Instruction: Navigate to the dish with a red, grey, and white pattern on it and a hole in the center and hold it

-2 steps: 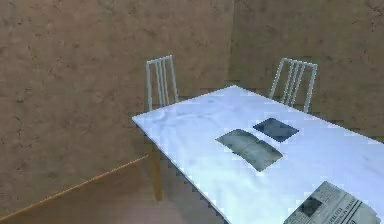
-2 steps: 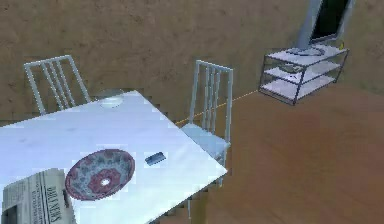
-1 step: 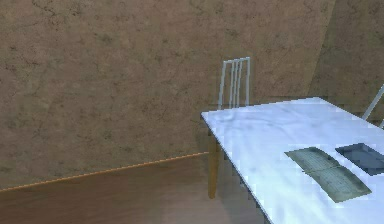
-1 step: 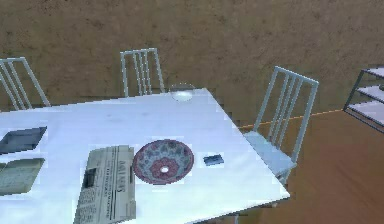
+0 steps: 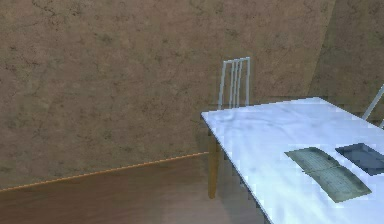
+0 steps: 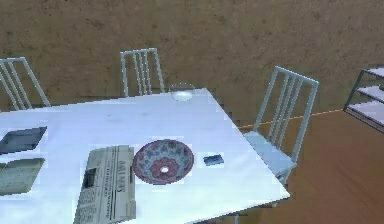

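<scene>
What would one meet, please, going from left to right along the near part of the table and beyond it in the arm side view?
Flat grey pad → folded newspaper → patterned dish → small dark object → white chair → shelf unit.

A white table with a wooden leg stands on a wood floor near a brown wall. A white chair stands at the table's far side, and another chair at its right end. On the table lie a grey flat thing and, just beside it, a dark flat thing.
</scene>
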You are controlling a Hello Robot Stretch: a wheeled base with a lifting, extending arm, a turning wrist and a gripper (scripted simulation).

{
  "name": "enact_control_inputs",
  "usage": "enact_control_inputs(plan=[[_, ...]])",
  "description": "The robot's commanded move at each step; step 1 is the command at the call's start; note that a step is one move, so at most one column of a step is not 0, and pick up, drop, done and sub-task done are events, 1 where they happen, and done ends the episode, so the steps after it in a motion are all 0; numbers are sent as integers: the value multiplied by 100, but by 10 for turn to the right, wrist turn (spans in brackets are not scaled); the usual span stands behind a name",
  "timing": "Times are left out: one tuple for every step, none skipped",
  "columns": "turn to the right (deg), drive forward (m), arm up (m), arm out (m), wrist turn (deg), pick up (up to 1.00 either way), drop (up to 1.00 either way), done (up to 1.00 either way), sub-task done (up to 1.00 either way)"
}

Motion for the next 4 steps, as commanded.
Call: enact_control_inputs(plan=[[0,0,38,0,0,0,0,0,0],[0,0,0,20,0,0,0,0,0],[0,0,0,0,450,0,0,0,0],[0,0,0,0,450,0,0,0,0]])
